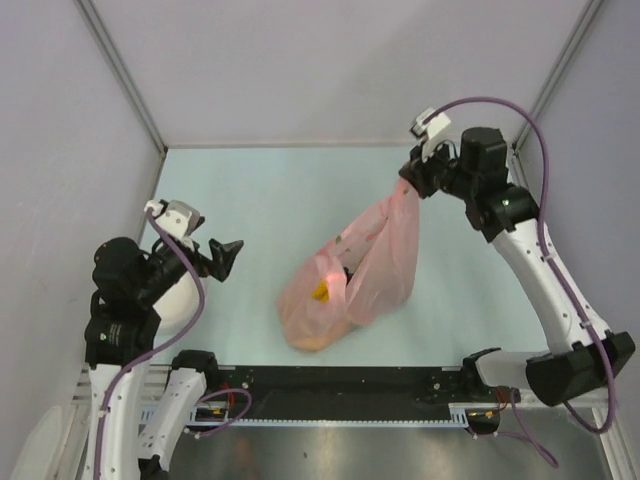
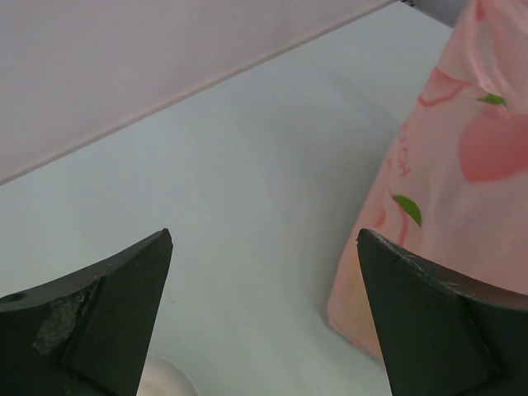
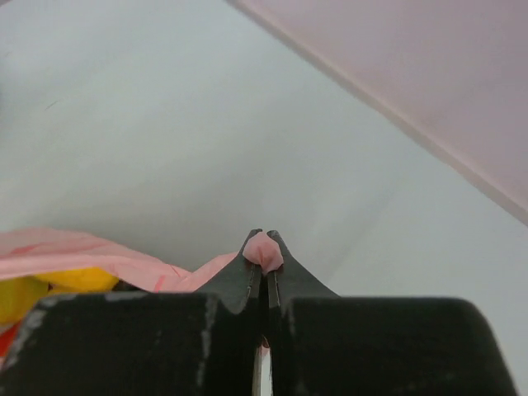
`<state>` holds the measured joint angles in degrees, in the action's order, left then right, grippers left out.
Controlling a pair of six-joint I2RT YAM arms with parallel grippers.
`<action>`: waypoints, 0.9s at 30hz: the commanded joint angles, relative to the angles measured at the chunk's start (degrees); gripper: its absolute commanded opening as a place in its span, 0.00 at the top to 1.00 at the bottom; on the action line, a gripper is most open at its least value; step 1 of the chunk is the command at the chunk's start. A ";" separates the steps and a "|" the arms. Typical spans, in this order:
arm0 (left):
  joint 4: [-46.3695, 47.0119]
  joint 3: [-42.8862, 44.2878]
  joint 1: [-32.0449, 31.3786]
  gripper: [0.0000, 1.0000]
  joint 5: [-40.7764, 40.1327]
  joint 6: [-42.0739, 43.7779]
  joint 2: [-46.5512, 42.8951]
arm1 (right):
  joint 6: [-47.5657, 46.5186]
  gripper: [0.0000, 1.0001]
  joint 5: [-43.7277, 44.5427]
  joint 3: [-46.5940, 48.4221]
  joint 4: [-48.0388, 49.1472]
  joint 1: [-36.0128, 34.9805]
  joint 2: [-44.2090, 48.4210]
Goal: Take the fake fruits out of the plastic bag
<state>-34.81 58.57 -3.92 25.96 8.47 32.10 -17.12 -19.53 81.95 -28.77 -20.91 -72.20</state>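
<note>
The pink plastic bag (image 1: 372, 262) hangs stretched from its top corner down to the table, its lower end resting near the front middle. My right gripper (image 1: 410, 180) is shut on that top corner; in the right wrist view a pink wad of the bag (image 3: 266, 250) shows between the closed tips of the right gripper (image 3: 264, 235). Fake fruits show through the film: a yellow one (image 1: 320, 292), a red one (image 1: 330, 263) and an orange one (image 1: 315, 341). A yellow fruit (image 3: 78, 280) peeks out beside pink film (image 3: 66, 250). My left gripper (image 1: 230, 256) stands open and holds nothing, left of the bag (image 2: 462, 190).
A white round plate (image 1: 182, 300) lies under my left arm, its rim (image 2: 169, 378) showing between the fingers of the left gripper (image 2: 264, 235). Grey walls enclose the pale table (image 1: 260, 190) on three sides.
</note>
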 commanded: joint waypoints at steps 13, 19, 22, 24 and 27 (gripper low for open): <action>9.40 14.55 -18.65 0.00 19.48 -16.73 23.88 | 11.76 1.00 -0.34 1.38 11.73 16.51 -0.67; 13.53 18.25 -36.38 0.01 16.60 -15.42 33.63 | 11.67 1.00 1.07 -1.53 9.71 18.35 1.80; 17.13 19.13 -44.29 0.00 5.37 -11.83 38.20 | 12.81 1.00 0.99 -1.97 9.35 20.46 2.15; 22.72 18.61 -47.39 0.00 -1.40 -9.80 40.92 | 13.87 1.00 0.55 -2.23 9.09 22.83 2.51; 29.70 18.60 -52.32 0.01 -8.90 -10.30 44.61 | 14.40 1.00 0.28 -2.67 8.82 24.07 3.30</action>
<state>-17.30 75.11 -52.03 29.63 -3.49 73.69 -4.56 -19.42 79.66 -20.34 1.56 -71.37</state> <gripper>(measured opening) 0.996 0.012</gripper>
